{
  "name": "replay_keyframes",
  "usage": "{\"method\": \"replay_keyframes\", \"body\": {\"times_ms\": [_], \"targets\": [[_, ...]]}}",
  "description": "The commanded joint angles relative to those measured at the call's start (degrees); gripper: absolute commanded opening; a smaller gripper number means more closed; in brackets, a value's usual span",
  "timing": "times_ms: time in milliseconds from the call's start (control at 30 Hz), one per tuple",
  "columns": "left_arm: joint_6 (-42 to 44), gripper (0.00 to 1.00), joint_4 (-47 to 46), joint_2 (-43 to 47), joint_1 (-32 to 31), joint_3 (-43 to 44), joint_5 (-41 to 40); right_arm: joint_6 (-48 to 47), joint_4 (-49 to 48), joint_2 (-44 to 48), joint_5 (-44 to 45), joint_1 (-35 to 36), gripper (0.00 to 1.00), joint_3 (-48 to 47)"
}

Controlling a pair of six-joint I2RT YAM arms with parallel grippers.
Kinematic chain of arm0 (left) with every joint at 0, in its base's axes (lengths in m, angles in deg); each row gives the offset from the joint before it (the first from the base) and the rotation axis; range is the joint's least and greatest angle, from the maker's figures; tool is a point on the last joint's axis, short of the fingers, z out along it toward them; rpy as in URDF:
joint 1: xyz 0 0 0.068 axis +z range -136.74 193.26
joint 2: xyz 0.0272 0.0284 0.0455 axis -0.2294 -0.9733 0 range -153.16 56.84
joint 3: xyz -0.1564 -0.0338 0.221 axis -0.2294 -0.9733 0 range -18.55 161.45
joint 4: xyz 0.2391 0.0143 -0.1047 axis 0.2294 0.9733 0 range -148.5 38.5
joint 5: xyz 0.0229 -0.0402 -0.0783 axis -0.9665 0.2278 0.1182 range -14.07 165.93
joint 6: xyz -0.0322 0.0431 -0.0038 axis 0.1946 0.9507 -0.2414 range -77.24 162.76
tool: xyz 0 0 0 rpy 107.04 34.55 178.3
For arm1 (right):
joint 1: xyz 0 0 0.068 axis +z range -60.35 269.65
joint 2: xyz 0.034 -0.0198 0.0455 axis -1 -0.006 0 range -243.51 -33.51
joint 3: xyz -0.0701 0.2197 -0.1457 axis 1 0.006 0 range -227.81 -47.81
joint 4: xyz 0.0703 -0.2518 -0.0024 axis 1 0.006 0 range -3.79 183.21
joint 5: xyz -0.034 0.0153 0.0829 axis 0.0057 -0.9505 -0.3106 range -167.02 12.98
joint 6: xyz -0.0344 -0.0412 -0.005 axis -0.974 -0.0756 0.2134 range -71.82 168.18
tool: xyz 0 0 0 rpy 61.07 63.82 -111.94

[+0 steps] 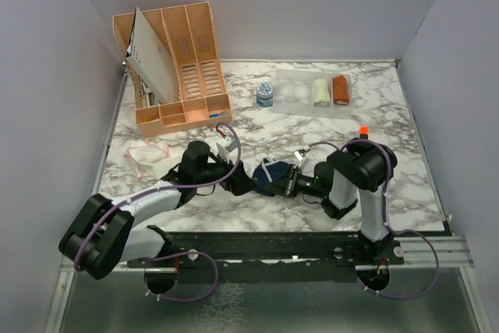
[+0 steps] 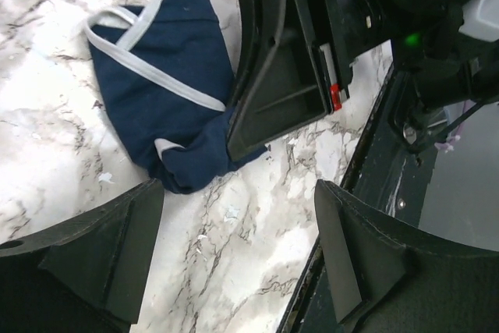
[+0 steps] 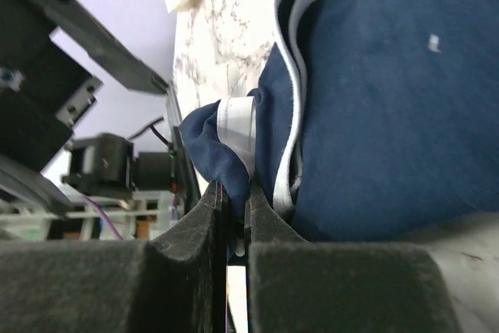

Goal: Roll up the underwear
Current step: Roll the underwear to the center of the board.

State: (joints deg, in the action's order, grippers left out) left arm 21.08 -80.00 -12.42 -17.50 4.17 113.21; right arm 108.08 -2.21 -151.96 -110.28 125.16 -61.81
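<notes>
You're looking at the marble table [image 1: 405, 177] first: everything is sitting on it. The peach slotted organizer [image 1: 187, 60] is standing at far left, w/ a white sheet [image 1: 152, 56] leaning in it. Both arms are bending inward toward table centre. A clear sheet [image 1: 296, 87] is lying at far centre-right. The navy briefs [image 3: 374, 115] are lying crumpled and partly folded over at centre, toward the near edge, betw. the two grippers. The R gripper [image 3: 236, 200] is clamping tight on a fold of them, w/ the white-edged hem bunching up betw. the pads. The L gripper [image 2: 238, 216] is hanging w/ jaws spread wide. Nothing is sitting betw. its fingers [image 2: 101, 263], only marble showing in the gap, and the navy corner is lying just ahead of them. The whitish-pink briefs [image 1: 144, 157] are lying flat at left beside the L arm, well apart from the navy pair. The cream bundle [image 1: 321, 92] and rust-orange bundle [image 1: 341, 89] are resting side by side on the clear sheet. A small blue-white tub [image 1: 265, 96] is sitting just left of that sheet.
</notes>
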Motion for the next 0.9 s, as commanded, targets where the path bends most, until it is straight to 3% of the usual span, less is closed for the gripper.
{"method": "replay_keyframes", "body": {"times_ms": [0,300,567,700,867], "targets": [[3.88,0.84,-1.71,-3.78,-2.04,1.86,-3.45,7.62,-11.84,-7.14,2.91,-1.88,0.01,6.38],[7.65,0.84,-0.12,-13.47,-2.89,7.61,-6.03,9.88,-11.86,-10.57,1.23,-4.7,0.01,7.33],[15.1,0.78,3.86,-22.78,-2.99,14.33,2.53,10.03,-11.86,-12.13,-0.7,-6.24,0.03,6.52],[17.89,0.61,11.02,-27.74,-2.99,18.54,4.32,9.78,-11.86,-12.08,-1.12,-6.89,0.07,6.61],[17.96,0.19,14.75,-32.74,-2.99,22.07,7.1,6.81,-11.82,-9.21,-2.78,-7.34,0.25,6.17]]}}
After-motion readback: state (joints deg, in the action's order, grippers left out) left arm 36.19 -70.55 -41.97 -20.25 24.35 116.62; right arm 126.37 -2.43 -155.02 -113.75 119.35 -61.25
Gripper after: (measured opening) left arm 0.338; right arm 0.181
